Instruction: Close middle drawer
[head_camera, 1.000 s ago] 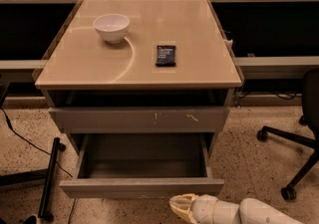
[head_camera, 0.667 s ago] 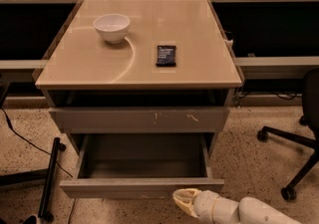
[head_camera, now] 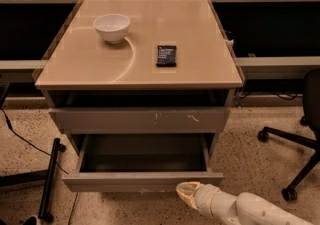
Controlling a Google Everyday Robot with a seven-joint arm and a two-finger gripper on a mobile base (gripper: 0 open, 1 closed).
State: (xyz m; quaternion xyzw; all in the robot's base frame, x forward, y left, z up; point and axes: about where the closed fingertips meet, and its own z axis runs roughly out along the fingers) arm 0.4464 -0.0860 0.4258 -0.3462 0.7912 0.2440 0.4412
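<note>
The middle drawer [head_camera: 142,181] is pulled out, with a plain grey-brown flat front and an empty shallow grey box [head_camera: 142,153] behind it. Above it is the taller front with pale scratch marks [head_camera: 140,120], pushed in. My gripper [head_camera: 187,194], a cream tip on a white arm, comes in from the bottom right. It sits low, right against the lower right part of the open drawer's front.
A white bowl [head_camera: 112,27] and a dark flat packet [head_camera: 166,55] lie on the beige cabinet top [head_camera: 200,69]. An office chair base [head_camera: 292,154] stands at the right. A black stand leg [head_camera: 49,179] and a cable lie on the floor at the left.
My gripper has moved forward to the drawer front. The drawer front looks slightly farther in than before.
</note>
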